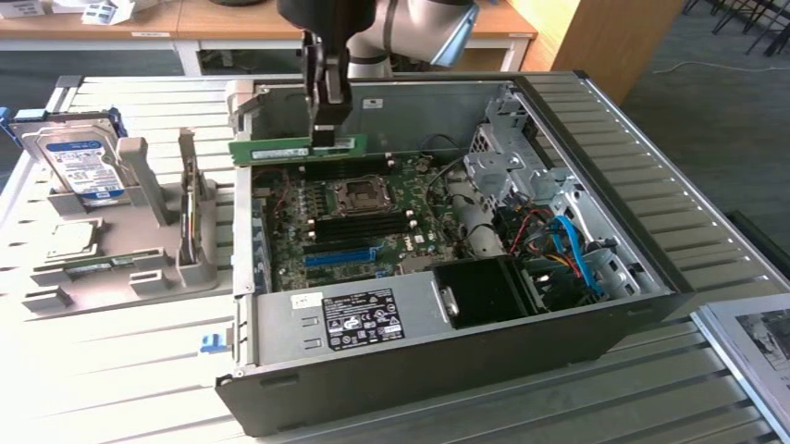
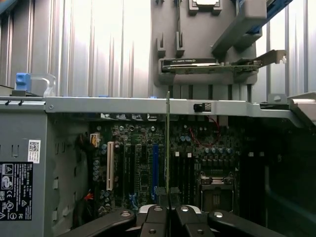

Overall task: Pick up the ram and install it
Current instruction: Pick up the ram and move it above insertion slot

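The ram is a long green stick, held level above the open computer case, one end over the case's left edge in the exterior view. My gripper comes down from above and is shut on the ram toward its end on the exterior view's right. The wrist view has the ram edge-on as a thin line running out from between the fingertips of my gripper. It hangs over the motherboard, beside the dark memory slots and the processor socket.
A grey holder on the exterior view's left carries a hard drive, a silver chip and an upright card. Inside the case are the processor socket, a blue slot, cables and the power supply.
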### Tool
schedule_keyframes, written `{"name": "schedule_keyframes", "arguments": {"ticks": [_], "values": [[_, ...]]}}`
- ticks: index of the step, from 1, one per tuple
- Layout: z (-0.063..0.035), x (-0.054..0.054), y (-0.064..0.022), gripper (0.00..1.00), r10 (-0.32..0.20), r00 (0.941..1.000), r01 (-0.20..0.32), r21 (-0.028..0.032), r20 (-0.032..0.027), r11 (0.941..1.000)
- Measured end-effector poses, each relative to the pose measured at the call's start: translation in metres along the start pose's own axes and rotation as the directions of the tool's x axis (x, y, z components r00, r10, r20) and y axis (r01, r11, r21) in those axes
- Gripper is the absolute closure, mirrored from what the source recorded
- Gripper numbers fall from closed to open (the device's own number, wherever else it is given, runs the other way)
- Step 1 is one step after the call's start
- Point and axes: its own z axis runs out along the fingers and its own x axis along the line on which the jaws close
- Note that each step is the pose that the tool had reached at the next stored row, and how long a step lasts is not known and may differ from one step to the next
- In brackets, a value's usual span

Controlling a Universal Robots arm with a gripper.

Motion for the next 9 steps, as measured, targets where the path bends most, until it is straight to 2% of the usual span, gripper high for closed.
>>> {"name": "schedule_keyframes", "arguments": {"ticks": [9], "values": [[-0.0009, 0.000, -0.0210, 0.88, 0.000, 1.0000, 0.000, 0.0000, 0.0001, 1.0000]]}}
